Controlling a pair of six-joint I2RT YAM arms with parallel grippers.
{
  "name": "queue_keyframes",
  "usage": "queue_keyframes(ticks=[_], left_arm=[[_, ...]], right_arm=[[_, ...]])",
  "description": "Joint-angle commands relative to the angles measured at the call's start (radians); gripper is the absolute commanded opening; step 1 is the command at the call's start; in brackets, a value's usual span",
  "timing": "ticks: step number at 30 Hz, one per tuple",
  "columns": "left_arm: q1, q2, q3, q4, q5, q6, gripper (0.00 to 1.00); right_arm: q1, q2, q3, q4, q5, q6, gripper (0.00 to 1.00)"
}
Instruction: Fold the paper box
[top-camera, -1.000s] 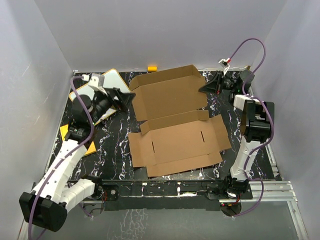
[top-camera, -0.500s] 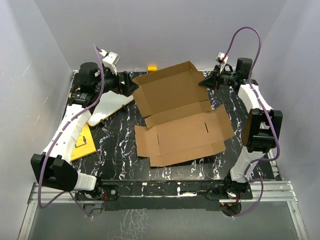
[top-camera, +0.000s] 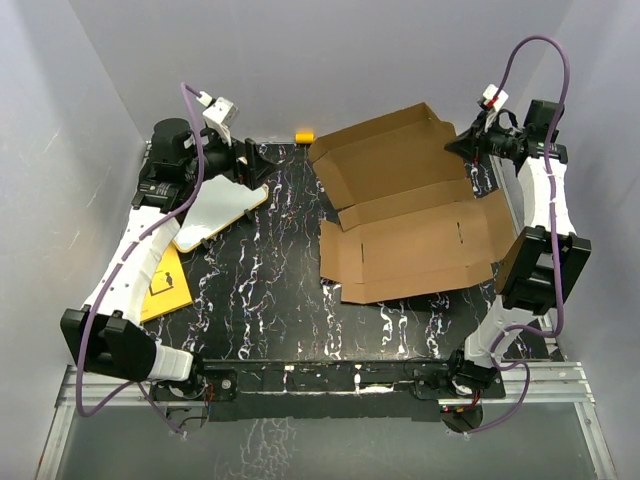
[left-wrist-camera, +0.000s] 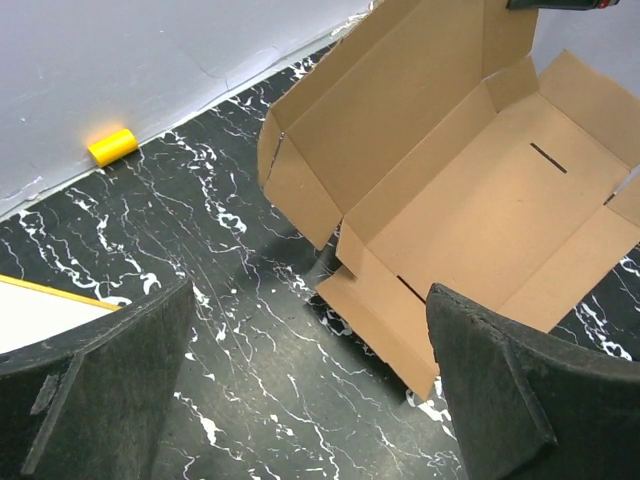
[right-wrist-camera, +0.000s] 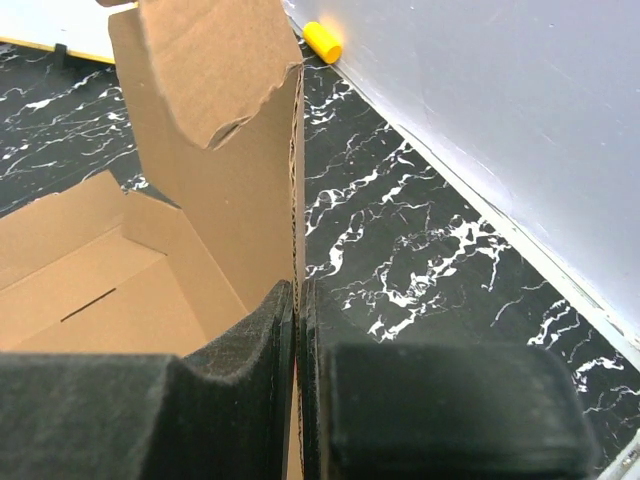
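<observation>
The paper box (top-camera: 410, 225) is a brown corrugated mailer lying unfolded on the right half of the black marbled table (top-camera: 280, 300); its lid panel (top-camera: 390, 160) is tilted up at the back. My right gripper (top-camera: 462, 143) is shut on the lid's far right edge; in the right wrist view the cardboard edge (right-wrist-camera: 298, 150) runs between the closed pads (right-wrist-camera: 262, 340). My left gripper (top-camera: 250, 170) stands open at the back left, well apart from the box (left-wrist-camera: 470, 180), with only table between its fingers (left-wrist-camera: 110, 380).
A white board with an orange rim (top-camera: 215, 210) lies under the left arm, and a yellow-orange sheet (top-camera: 165, 285) at the left edge. A small yellow cylinder (top-camera: 304, 135) sits against the back wall. Grey walls close in both sides.
The right gripper has dragged the box to the right and raised its lid edge. The left arm shifted a little at the back left and its jaws have stayed wide open.
</observation>
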Motion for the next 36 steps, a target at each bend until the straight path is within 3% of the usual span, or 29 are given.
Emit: queue_keyframes(ticks=[1,6,9,13,15,19,25,30,36], left_arm=[[0.005,-0.015,0.004,0.038,0.065,0.021,0.97],[0.004,0.045,-0.021,0.105,0.072,0.010,0.96],[0.005,0.125,-0.041,0.197,0.060,-0.120,0.93],[0.006,0.345,0.029,0.288,-0.027,-0.382,0.66],[0.005,0.471,0.124,0.271,-0.126,-0.447,0.59],[-0.055,0.690,0.365,0.241,-0.330,-0.377,0.61],[-0.101,1.053,0.752,0.155,-0.489,-0.320,0.71],[-0.111,1.204,0.880,0.262,-0.581,-0.298,0.81],[-0.118,1.291,0.909,0.423,-0.657,-0.298,0.86]], right_arm=[[0.018,-0.045,0.054,-0.029,-0.054,-0.062,0.08],[0.024,-0.038,0.038,-0.012,-0.021,-0.040,0.08],[0.024,-0.043,-0.013,0.092,0.093,0.062,0.08],[0.016,-0.056,-0.103,0.204,0.234,0.179,0.08],[0.011,-0.090,-0.146,0.251,0.263,0.227,0.08],[0.007,-0.115,-0.211,0.297,0.268,0.275,0.08],[-0.003,-0.112,-0.242,0.310,0.227,0.315,0.08],[-0.006,-0.102,-0.252,0.317,0.202,0.329,0.08],[-0.014,-0.089,-0.255,0.317,0.187,0.333,0.08]])
